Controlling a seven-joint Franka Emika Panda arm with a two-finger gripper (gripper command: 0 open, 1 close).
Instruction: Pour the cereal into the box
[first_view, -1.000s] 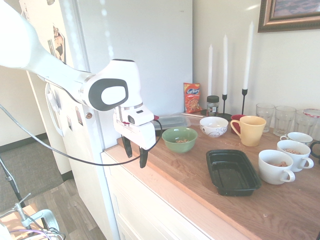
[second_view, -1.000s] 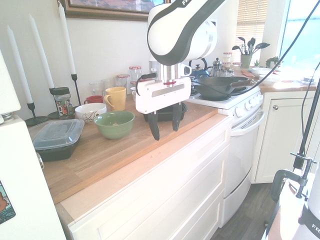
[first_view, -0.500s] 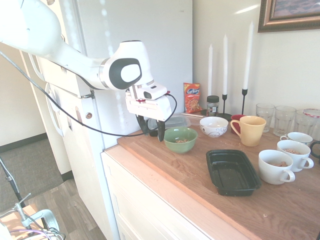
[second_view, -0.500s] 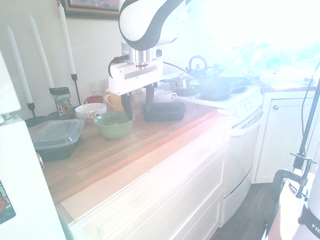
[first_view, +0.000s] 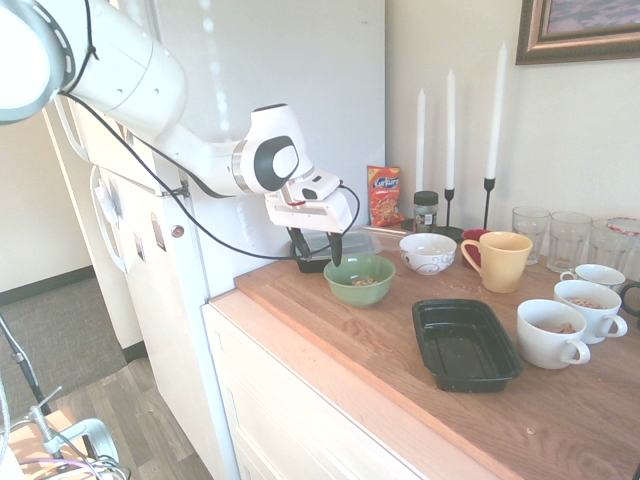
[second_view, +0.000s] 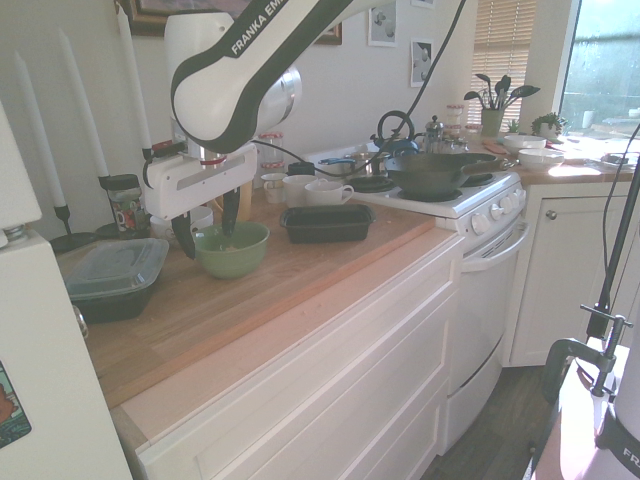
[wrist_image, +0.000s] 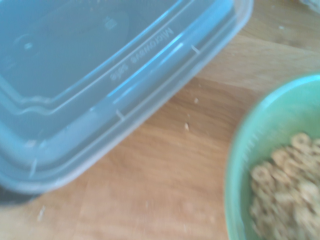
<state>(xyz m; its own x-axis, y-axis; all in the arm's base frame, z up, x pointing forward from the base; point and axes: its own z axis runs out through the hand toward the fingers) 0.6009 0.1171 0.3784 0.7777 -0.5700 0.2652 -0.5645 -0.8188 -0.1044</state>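
- Scanning the wooden desk first, I find the dishes where they were a second ago; only the robot has changed position, so nothing has been poured in that time.
- Bringing the white Franka arm across has carried it from the desk's front edge to the fridge side. I read this as lining up on the green bowl, the likely source for the pour.
- Black plastic box: open, upright and well apart from the bowl, on the mugs' side. I see no cereal in it, so I judge the transfer is all ahead of me.
- Lidded black container: near the bowl on the fridge side, its clear lid on. I'd watch that the tool doesn't knock it.
- Tool: spread wide and gripping nothing. One finger is at the bowl's rim and the other is outside it, so I'd center across the wall before lowering and closing.
- Green bowl: upright on the desk. Its smooth, curved wall could slip or swivel in a pinch, so I'd lift gently and keep it level until over the box.
- White mug: just beside the box, something to clear when tilting.
- Cereal: tan rings heaped inside the bowl; too quick a tip could scatter them.
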